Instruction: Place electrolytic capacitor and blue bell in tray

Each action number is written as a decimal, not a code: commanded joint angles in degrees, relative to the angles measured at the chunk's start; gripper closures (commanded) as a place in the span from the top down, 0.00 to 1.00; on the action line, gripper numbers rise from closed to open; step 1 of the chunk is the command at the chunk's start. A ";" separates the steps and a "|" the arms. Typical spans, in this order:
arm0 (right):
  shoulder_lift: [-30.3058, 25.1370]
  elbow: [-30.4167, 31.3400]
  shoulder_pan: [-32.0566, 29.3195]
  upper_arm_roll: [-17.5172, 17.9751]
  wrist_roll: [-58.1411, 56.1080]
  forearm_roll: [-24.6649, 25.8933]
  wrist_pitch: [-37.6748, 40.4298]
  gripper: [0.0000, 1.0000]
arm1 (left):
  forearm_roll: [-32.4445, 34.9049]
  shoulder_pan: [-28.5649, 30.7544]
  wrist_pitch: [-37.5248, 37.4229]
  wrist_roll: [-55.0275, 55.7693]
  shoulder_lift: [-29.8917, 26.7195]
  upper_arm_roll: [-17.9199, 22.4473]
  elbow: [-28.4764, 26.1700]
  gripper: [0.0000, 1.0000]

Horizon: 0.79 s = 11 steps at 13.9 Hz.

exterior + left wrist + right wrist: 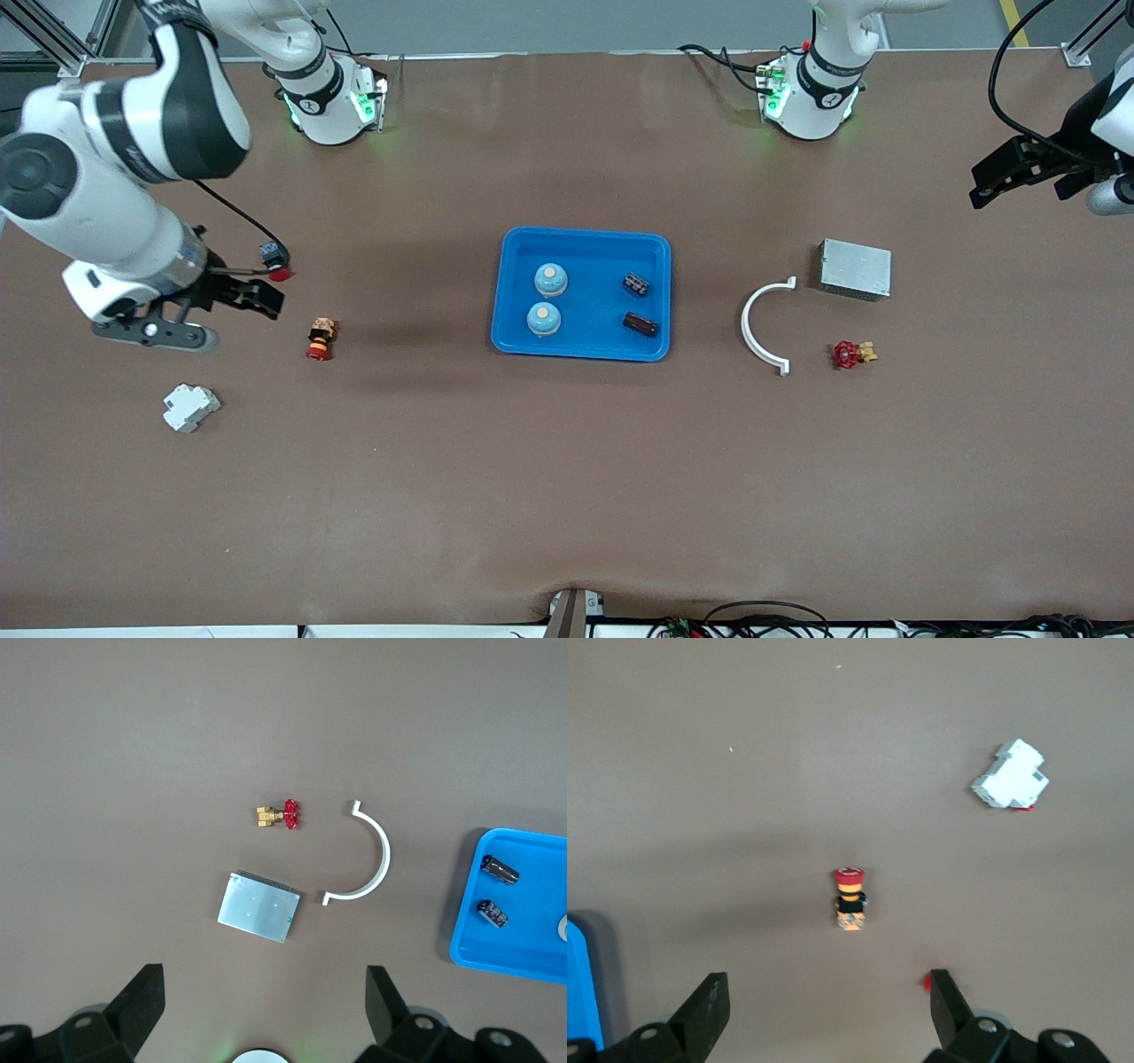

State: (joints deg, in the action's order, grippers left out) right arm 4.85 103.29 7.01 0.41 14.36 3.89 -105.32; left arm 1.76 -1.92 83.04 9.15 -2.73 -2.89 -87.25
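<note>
The bright blue tray lies at the table's middle. In it are two blue bells and two dark electrolytic capacitors. The left wrist view shows the tray's end with both capacitors. The tray's edge also shows in the right wrist view. My right gripper is open and empty over the table toward the right arm's end. My left gripper is open and empty over the left arm's end.
A grey metal box, a white curved clip and a red valve lie toward the left arm's end. A red-capped push button, a white breaker and a small red-tipped part lie toward the right arm's end.
</note>
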 commanded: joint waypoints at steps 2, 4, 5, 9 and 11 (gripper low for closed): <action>-4.75 2.35 -3.66 0.65 -6.18 -1.17 1.26 1.00 | -0.09 0.07 -0.77 0.52 -0.43 -0.36 0.24 1.00; -5.98 2.18 -4.98 0.56 -8.64 -1.17 1.87 1.00 | -0.09 0.07 -0.77 0.52 -0.52 -0.36 0.24 1.00; -6.34 2.09 -5.68 0.56 -10.57 -1.08 1.87 1.00 | -0.09 0.07 -0.77 0.61 -0.52 -0.36 0.24 1.00; -8.00 1.65 -7.88 0.56 -13.57 -1.08 3.36 1.00 | -0.09 0.07 -0.77 0.61 -0.52 -0.62 0.33 1.00; -8.89 1.21 -7.97 0.56 -14.71 -0.64 4.42 1.00 | -0.18 0.25 -0.77 0.61 -0.61 -1.06 0.33 1.00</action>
State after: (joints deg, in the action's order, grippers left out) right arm -1.68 103.79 -0.13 0.27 1.36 3.54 -102.03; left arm 1.76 -1.94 83.02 9.15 -2.74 -3.20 -87.21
